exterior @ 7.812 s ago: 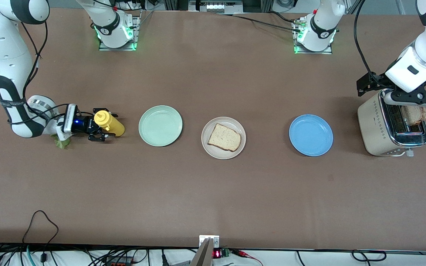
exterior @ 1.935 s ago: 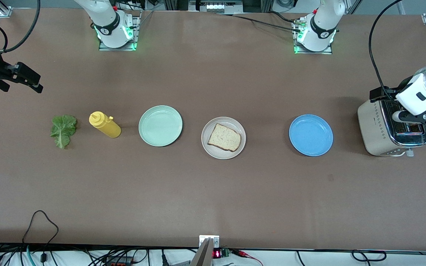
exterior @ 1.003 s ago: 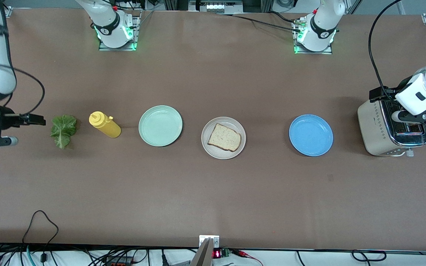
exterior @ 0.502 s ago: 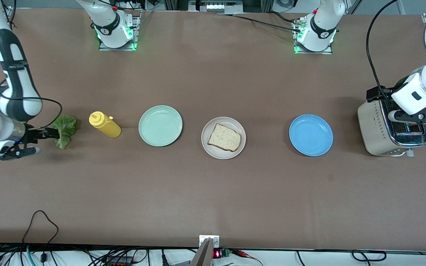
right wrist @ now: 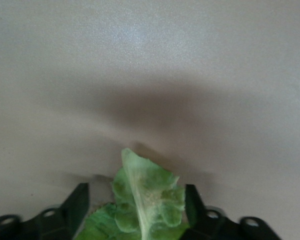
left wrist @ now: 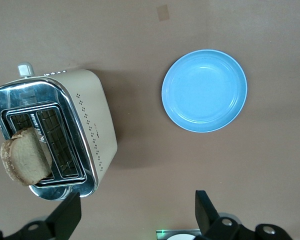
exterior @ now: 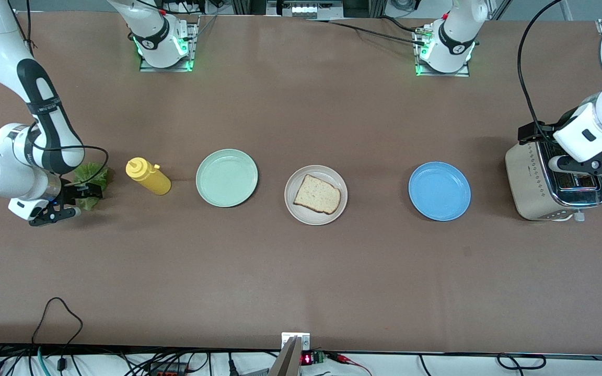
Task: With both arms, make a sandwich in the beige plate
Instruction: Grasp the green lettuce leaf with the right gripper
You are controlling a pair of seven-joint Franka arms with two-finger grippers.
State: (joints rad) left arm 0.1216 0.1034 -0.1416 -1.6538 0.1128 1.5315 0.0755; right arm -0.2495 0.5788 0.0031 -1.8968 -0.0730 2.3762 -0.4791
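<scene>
The beige plate [exterior: 315,213] sits mid-table with one bread slice [exterior: 317,194] on it. A second bread slice [left wrist: 24,157] stands in the toaster [left wrist: 92,125]. The lettuce leaf [exterior: 92,174] lies on the table at the right arm's end and also shows in the right wrist view [right wrist: 142,197]. My right gripper [exterior: 70,202] is low at the leaf, open, with the leaf's end between its fingers [right wrist: 78,205]. My left gripper [exterior: 588,164] hangs over the toaster [exterior: 533,183], open and empty, its fingers [left wrist: 67,219] wide apart.
A yellow squeeze bottle [exterior: 148,176] stands beside the lettuce. A mint-green plate [exterior: 227,177] lies between the bottle and the beige plate. A blue plate [exterior: 439,190] lies between the beige plate and the toaster, also in the left wrist view [left wrist: 204,90].
My right arm has swung down from high at the table's end to the lettuce, and its open fingers now straddle the leaf. The left gripper has hardly moved over the toaster.
</scene>
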